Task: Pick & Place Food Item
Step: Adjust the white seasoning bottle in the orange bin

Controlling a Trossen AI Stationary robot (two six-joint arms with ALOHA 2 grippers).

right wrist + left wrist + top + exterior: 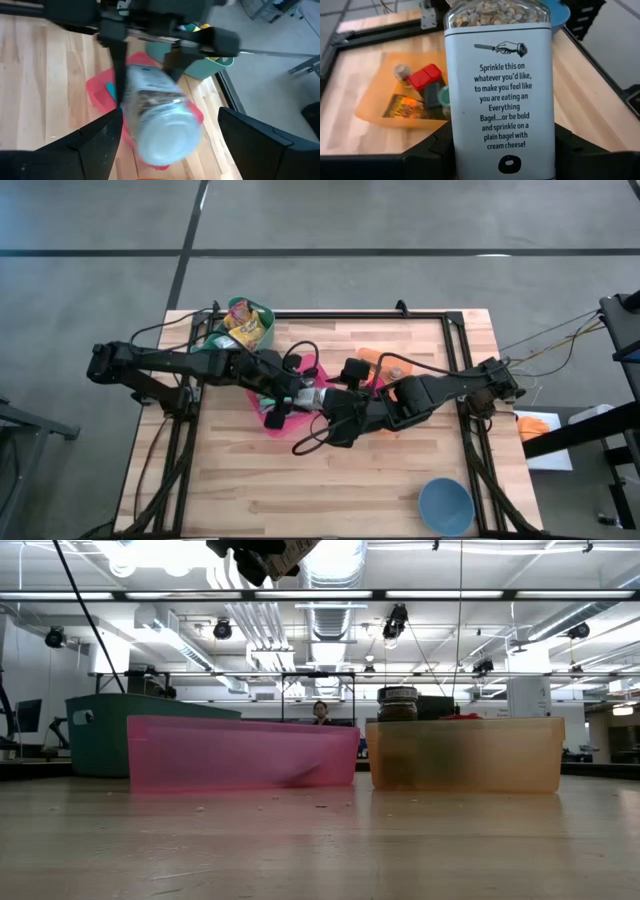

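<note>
A clear seasoning jar (500, 100) with a pale printed label and seeds inside hangs above the pink bin (275, 422) near the table's middle. My left gripper (502, 150) reaches in from the left and is shut on it. In the right wrist view one rounded end of the jar (160, 130) points at my right gripper (170, 116). That gripper is open, with a finger on either side of this end; I see no touch. In the high view my right gripper (330, 412) sits just right of the jar (312, 395). The low view shows my left gripper (255, 555) high above the bins. My left gripper pinches the jar's labelled body (462, 150) between its two fingers (432, 150), one on each side, near the end away from my right gripper. The fingers slant down from the table's left and lie along the jar. The jar sticks out past them, clear of the pink bin.
An orange bin (375, 358) with small food items stands right of the pink one. A green bin (250, 320) holding packets sits at the far left. A blue bowl (445, 505) rests at the near right corner. A black frame (455, 330) edges the table.
</note>
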